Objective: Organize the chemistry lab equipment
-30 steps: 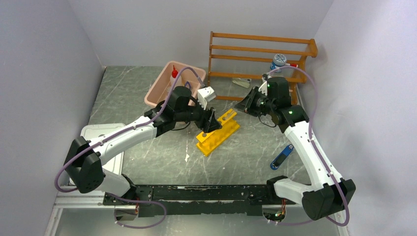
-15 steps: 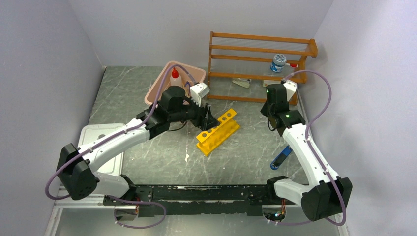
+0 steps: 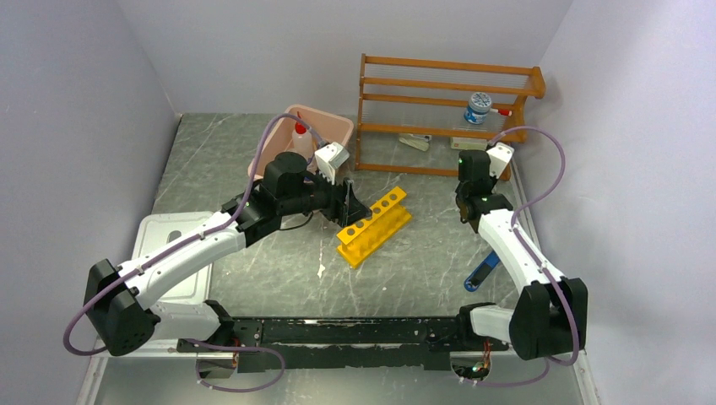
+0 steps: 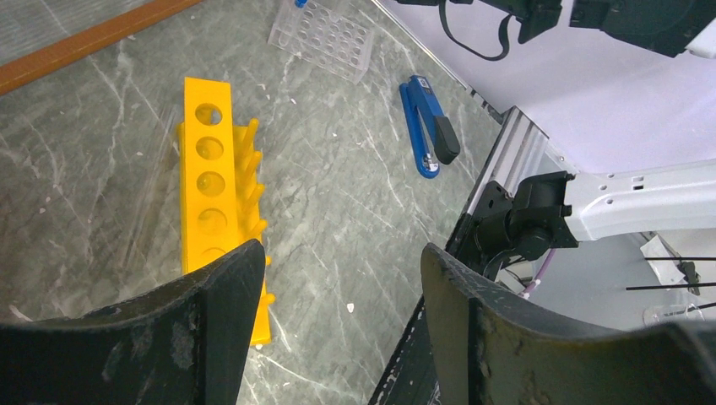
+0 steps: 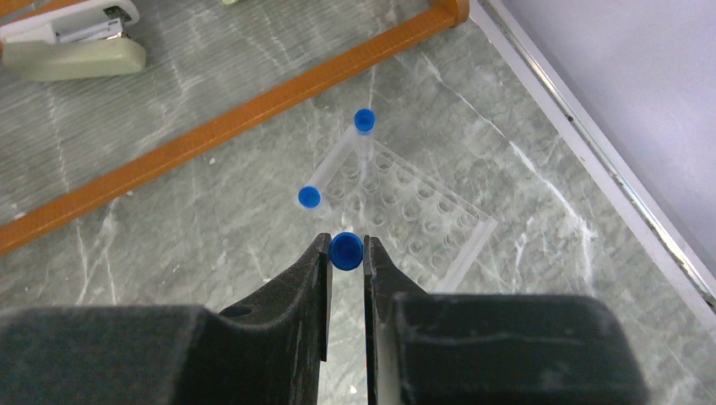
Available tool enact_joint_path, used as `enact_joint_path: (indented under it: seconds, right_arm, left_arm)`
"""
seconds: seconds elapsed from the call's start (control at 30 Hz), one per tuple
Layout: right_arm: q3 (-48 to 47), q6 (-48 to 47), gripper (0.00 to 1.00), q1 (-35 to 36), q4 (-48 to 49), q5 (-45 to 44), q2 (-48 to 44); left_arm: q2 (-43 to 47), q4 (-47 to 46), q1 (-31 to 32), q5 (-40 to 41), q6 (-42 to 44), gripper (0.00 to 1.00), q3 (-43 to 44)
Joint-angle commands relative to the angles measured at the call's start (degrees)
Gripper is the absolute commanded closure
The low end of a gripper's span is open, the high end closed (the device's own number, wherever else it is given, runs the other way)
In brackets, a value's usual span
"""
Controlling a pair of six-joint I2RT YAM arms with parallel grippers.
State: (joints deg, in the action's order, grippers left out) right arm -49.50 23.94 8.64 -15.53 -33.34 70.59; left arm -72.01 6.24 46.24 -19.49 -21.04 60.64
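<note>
Right gripper [image 5: 346, 243], low centre of its wrist view: jaws nipped tight on a blue-capped tube [image 5: 346, 253], just over the clear well tray [image 5: 439, 228]. Two more tubes [image 5: 338, 158] propped at that tray's upper-left corner. Left gripper [image 4: 338, 287], bottom of its view: jaws wide apart, nothing held, above the worktop [image 4: 355, 186]. Yellow holed rack [image 4: 207, 169] at left.

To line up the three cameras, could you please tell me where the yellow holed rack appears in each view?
Top external: the yellow holed rack lies at the middle of the table, slanted.
Left wrist: left of centre, beyond the open left gripper.
Right wrist: not in it.
Shared landmark: the wooden shelf rack's bottom rail.
</note>
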Motion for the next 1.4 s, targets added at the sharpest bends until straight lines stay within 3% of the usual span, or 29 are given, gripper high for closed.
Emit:
enact_joint_path:
  seconds: [0.0, 0.33, 1.37]
  right_arm:
    - [2.17, -1.65, 0.89, -4.19, 7.39, 4.08, 1.96]
    - [3.38, -3.62, 0.90, -6.18, 12.47, 11.99, 5.80]
    - [9.27, -9.62, 0.86, -5.81, 20.59, 12.82, 7.17]
  left_arm:
    - [-0.91, -1.70, -0.01, -0.10, -0.85, 0.29, 0.47]
    - [-2.82, -1.55, -0.01, -0.42, -1.02, 0.29, 1.17]
    - [-2.52, -1.93, -0.01, 0.17, -0.85, 0.29, 0.35]
